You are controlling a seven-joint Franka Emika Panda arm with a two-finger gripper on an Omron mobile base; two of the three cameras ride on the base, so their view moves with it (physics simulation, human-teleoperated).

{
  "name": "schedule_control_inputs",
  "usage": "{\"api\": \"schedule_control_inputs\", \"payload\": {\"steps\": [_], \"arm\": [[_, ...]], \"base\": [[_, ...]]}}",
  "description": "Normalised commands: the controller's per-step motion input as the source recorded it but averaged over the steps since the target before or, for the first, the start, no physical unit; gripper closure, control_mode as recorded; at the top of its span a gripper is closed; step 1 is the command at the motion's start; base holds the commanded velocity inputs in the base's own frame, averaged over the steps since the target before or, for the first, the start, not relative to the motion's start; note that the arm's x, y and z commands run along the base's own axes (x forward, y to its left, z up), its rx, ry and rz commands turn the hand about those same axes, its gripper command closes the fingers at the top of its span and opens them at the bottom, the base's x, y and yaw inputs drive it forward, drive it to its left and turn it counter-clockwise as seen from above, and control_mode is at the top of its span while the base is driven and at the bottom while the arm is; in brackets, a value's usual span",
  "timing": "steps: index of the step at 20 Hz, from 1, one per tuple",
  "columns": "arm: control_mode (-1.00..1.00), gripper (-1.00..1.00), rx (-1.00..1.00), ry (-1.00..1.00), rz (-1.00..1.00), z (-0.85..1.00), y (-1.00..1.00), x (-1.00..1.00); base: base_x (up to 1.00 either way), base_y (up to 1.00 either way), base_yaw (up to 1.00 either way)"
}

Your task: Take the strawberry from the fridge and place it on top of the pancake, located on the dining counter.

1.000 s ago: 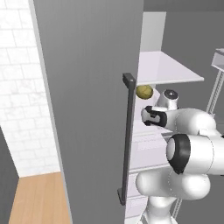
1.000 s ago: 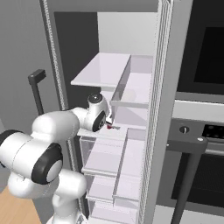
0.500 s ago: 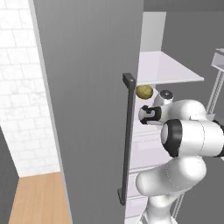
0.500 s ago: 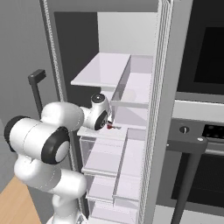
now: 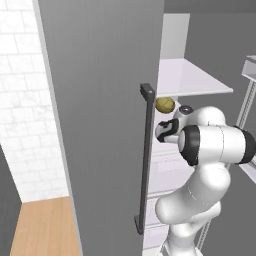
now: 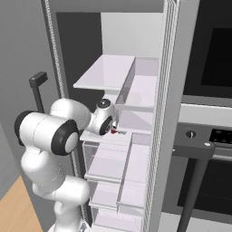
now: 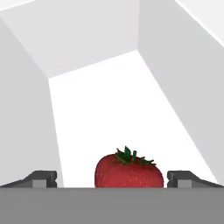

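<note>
**My pincer spread wide around the strawberry on the fridge shelf**

My pincer (image 7: 111, 180) is released, its two small dark fingertips (image 7: 43, 178) standing far apart at the bottom of the hand view. Between them, a little nearer the one on the right of that view, sits the small red strawberry with its green leafy cap (image 7: 129, 170). I can see a clear gap on each side of it, so neither tip touches the berry and I hold nothing. The strawberry rests on the white floor of a shelf compartment, and pale walls rise beyond my pincer on both sides and at the back.

From the right base view, my hand (image 6: 105, 123) reaches into the tall grey fridge with white inner shelves (image 6: 118, 72), and a small speck of red (image 6: 113, 131) shows just beside it at the shelf's front edge. More white shelves and drawers lie below my hand.

In the left base view the open grey fridge door with its long dark vertical bar handle (image 5: 146, 160) stands just beside my wrist. A round yellow-green fruit (image 5: 165, 105) sits just above my hand, near the handle's top. To the far side of my pincer stands a black-windowed wall oven (image 6: 213, 59).
</note>
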Motion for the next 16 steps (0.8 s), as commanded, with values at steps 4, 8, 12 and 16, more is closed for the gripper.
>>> {"api": "schedule_control_inputs", "payload": {"steps": [4, 8, 12, 16], "arm": [[-1.0, -1.0, 0.0, 0.08, 0.0, -0.18, 0.0, 0.06], [-1.0, -1.0, 0.0, 0.07, 0.0, -0.19, 0.0, 0.09], [-1.0, 1.0, 0.0, 0.05, 0.0, -0.16, 0.0, 0.12], [-1.0, 1.0, 0.01, 0.04, 0.0, -0.22, -0.06, 0.02]], "base": [[0.0, 0.0, 0.0], [0.0, 0.0, 0.0], [0.0, 0.0, 0.0], [0.0, 0.0, 0.0]]}}
